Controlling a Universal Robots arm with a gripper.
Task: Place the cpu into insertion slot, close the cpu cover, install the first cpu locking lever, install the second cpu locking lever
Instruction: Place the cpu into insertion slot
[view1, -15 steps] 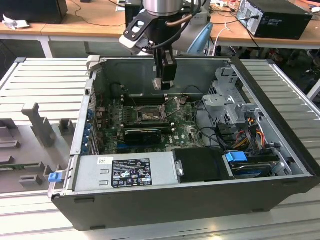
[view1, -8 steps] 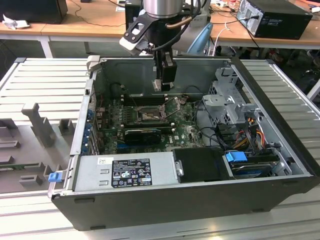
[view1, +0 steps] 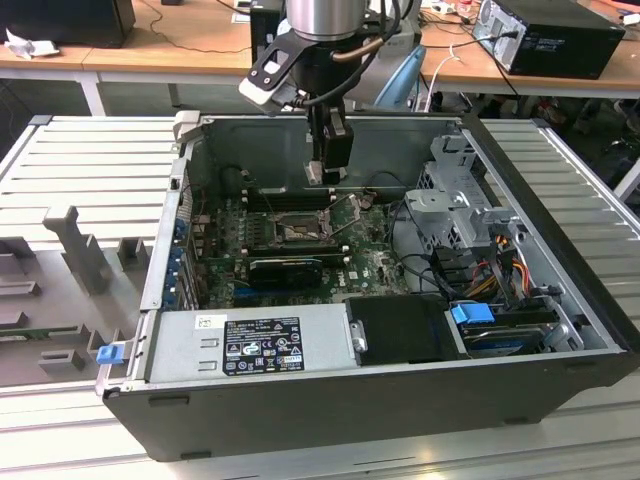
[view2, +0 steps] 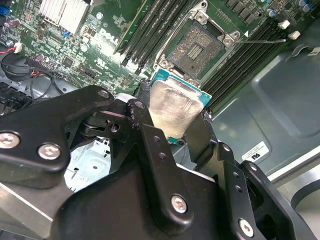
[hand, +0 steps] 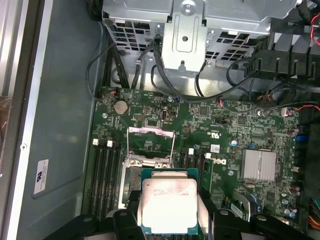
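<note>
You have the black two-fingered gripper (view2: 172, 120) clamped on opposite edges of the small, flat, square cpu (view2: 175, 102), its pale silver metal face showing. Just below the gripper lies the square black insertion slot (view2: 195, 47), uncovered, with its thin silver metal cpu cover (hand: 150, 131) swung up.

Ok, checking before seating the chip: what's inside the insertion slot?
Second wrist view: only its bare brownish pin field shows in the insertion slot. In the first wrist view the cpu hides part of it.
</note>
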